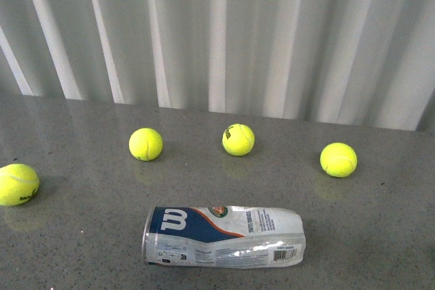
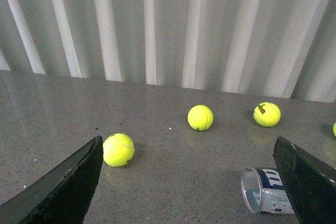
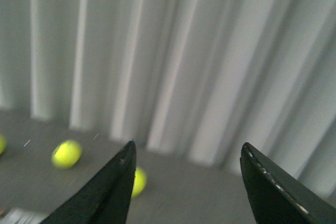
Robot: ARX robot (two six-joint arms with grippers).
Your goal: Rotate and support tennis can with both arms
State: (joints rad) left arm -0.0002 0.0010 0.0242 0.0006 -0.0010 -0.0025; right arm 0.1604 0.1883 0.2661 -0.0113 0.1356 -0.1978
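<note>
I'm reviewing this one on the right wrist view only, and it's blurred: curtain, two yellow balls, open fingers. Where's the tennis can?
Observer: The tennis can lies on its side on the grey table, nearest the robot in the front view. Neither arm shows there.
Operator: How many balls are out?
Observer: Four tennis balls, all loose on the table and apart from the can.
Operator: And the left gripper?
Observer: The left gripper is open and holds nothing. In its wrist view the can's open mouth shows, partly hidden behind one finger.
</note>
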